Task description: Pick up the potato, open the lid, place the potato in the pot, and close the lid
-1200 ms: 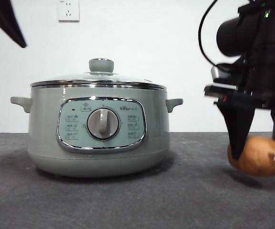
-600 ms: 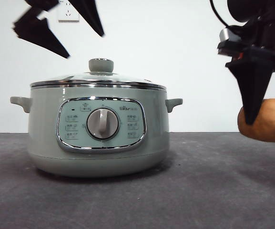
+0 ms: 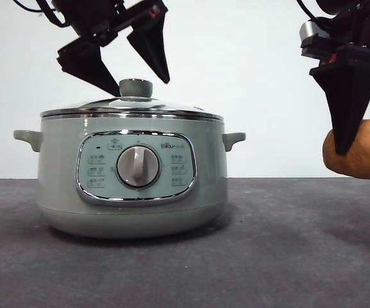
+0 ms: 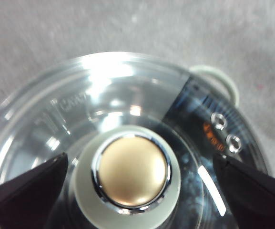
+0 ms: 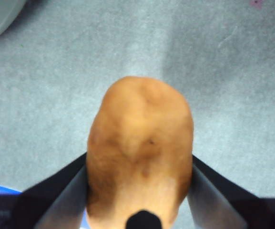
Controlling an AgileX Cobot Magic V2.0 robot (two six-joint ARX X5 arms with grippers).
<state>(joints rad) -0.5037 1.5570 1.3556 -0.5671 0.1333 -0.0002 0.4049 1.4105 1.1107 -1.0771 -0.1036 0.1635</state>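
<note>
Beside the pot (image 3: 132, 183), off the table: potato (image 3: 363, 151) squeezed tight in the right gripper (image 5: 139, 191), waiting for room inside. Above the pot, lid (image 3: 132, 108) still on, left gripper (image 3: 128, 61) spread wide around the knob (image 4: 133, 169), ready to grab.

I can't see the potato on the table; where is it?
In the front view the potato hangs above the table at the right edge, clamped in the right claw, beside the pot.
</note>
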